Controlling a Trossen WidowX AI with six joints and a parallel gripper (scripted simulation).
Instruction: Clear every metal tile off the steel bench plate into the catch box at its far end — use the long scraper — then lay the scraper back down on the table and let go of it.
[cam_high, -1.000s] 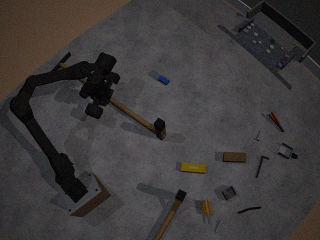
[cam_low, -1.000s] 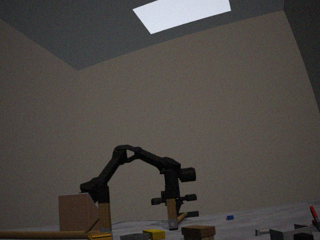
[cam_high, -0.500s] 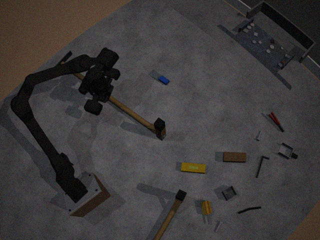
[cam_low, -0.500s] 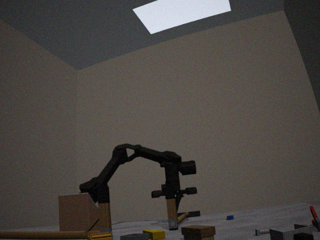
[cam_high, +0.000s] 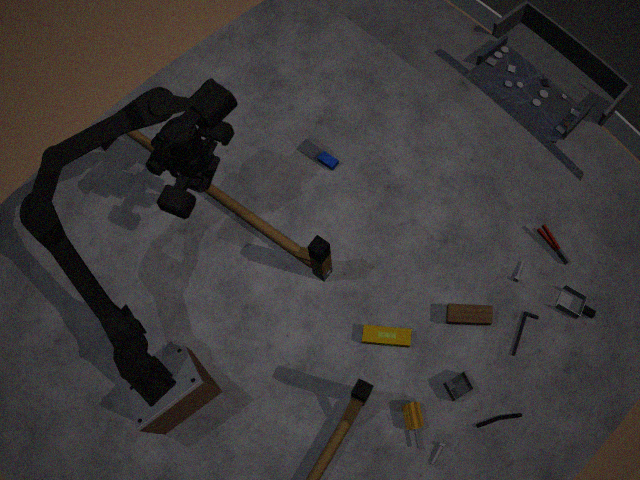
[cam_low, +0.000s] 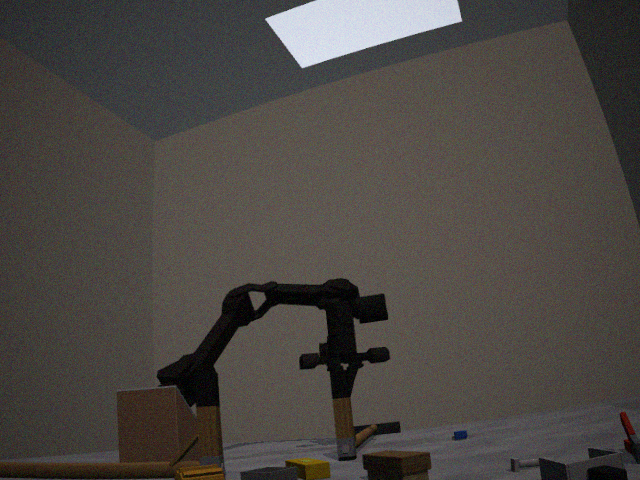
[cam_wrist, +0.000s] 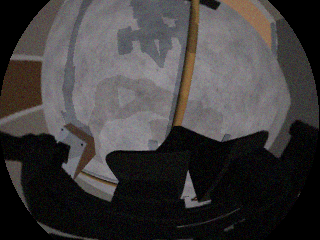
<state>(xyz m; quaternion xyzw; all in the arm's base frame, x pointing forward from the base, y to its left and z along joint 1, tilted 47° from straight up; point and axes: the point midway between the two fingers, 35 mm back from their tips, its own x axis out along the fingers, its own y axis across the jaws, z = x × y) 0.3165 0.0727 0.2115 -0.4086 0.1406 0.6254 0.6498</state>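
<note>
The long scraper (cam_high: 253, 219) (cam_low: 366, 435) (cam_wrist: 187, 65) lies on the table; its wooden handle runs diagonally from a dark blade, hidden behind the arm in the top view, to an upright black-topped grip post. My gripper (cam_high: 201, 175) (cam_low: 352, 384) (cam_wrist: 176, 130) points down, shut and empty, above the handle; the wrist view shows the handle passing behind its fingers. The steel bench plate (cam_high: 519, 98) is at the upper right with several small round and square tiles scattered on it. The catch box (cam_high: 573, 47) adjoins its far side. Its floor is dim.
A blue block (cam_high: 328, 159) (cam_low: 459, 435) lies between arm and plate. A second wooden handle (cam_high: 333, 441) with a post, a yellow box (cam_high: 386, 335), a brown block (cam_high: 469, 314), red-handled pliers (cam_high: 550, 238), open trays and small tools lie right of the robot base (cam_high: 178, 395).
</note>
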